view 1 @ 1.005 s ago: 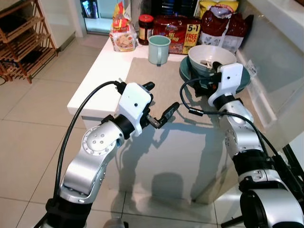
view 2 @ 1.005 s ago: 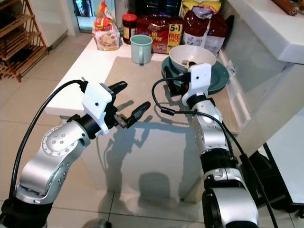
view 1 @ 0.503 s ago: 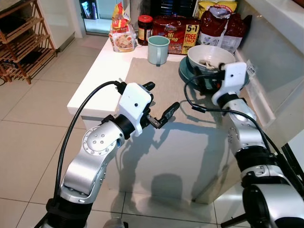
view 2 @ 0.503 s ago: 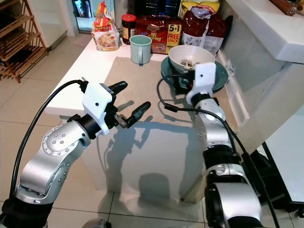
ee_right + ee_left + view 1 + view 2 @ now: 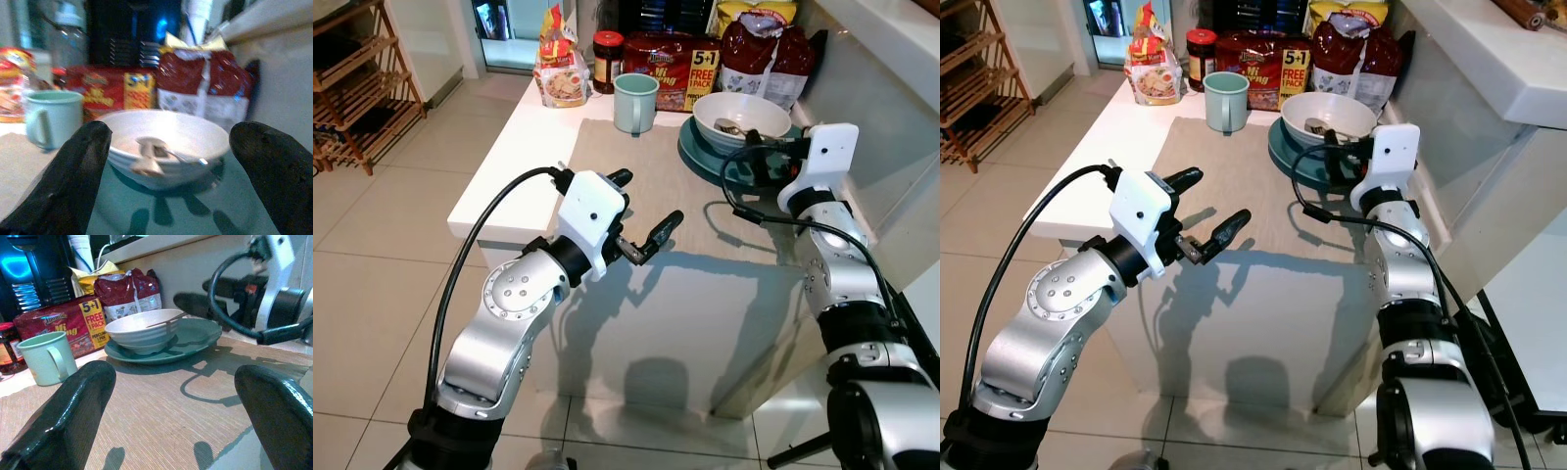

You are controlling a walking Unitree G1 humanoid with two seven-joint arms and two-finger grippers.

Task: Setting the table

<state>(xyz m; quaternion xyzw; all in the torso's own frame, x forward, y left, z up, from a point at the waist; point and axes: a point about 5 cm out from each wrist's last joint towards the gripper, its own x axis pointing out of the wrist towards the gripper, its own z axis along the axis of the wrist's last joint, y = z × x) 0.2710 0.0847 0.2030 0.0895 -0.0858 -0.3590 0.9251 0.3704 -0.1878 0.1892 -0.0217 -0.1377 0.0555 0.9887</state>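
My right gripper [image 5: 168,147] is spread wide, holding nothing, just near of the white bowl [image 5: 741,119], which sits with a spoon [image 5: 146,155] inside on the teal plate [image 5: 1295,161] at the table's far right. My left gripper [image 5: 644,211] hovers released over the near placemat [image 5: 1234,186]; mug [image 5: 634,103] far behind.
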